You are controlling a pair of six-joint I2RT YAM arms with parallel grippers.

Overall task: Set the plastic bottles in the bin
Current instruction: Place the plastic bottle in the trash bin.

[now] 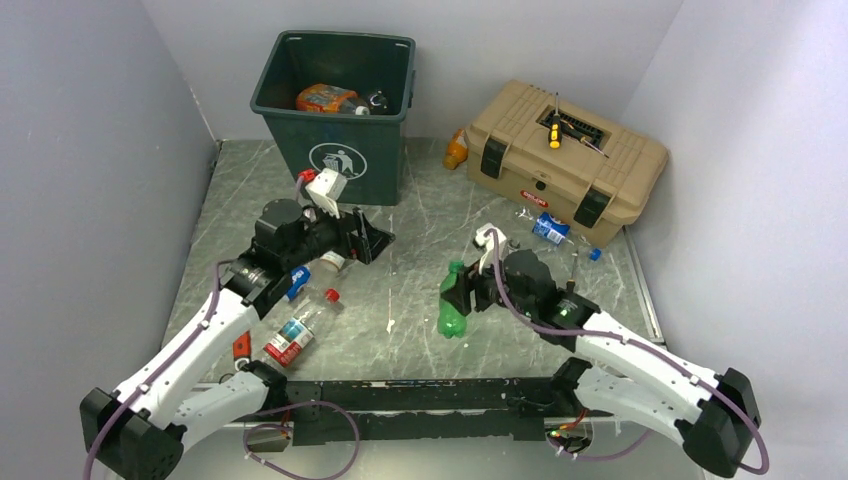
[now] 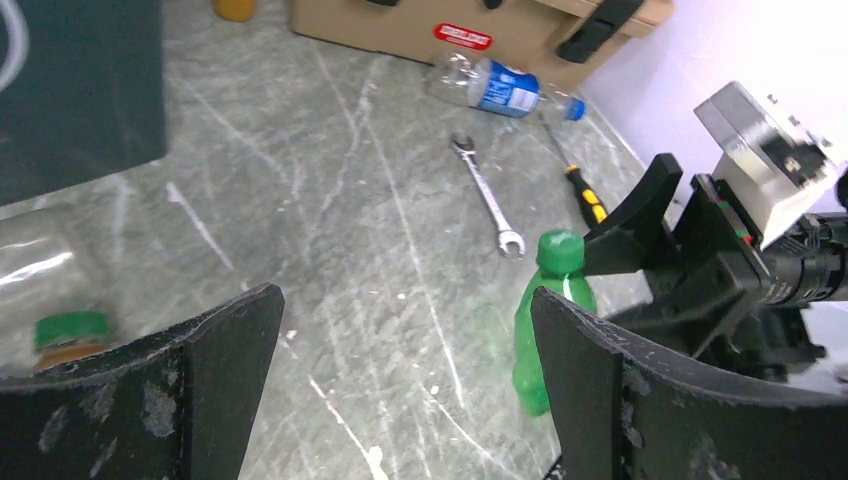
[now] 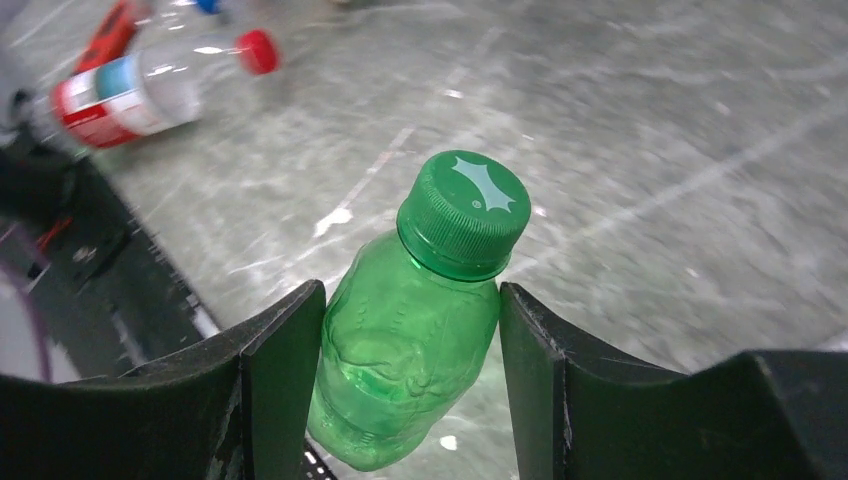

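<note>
Nearest, the right gripper (image 3: 412, 310) clamps the upright green bottle (image 3: 410, 345) below its cap, seemingly just clear of the table for carrying, while the left gripper (image 2: 405, 305) gapes empty short of the far bin (image 1: 300, 140).

The green bottle (image 3: 410, 350) is showing translucent green, and its solid green cap (image 3: 465, 210) is carrying a paler star-shaped mark. The red-capped bottle (image 3: 130, 90) is wearing a red, white and pale blue label on a clear body, while the blue-labelled bottle (image 2: 500, 88) is showing clear with a blue cap. The table (image 3: 650, 150) is showing grey-green marbling with pale streaks, the bin (image 1: 300, 140) is showing dark green with a white litter symbol, and the toolbox (image 1: 520, 140) is showing tan with black latches (image 1: 493, 160).
</note>
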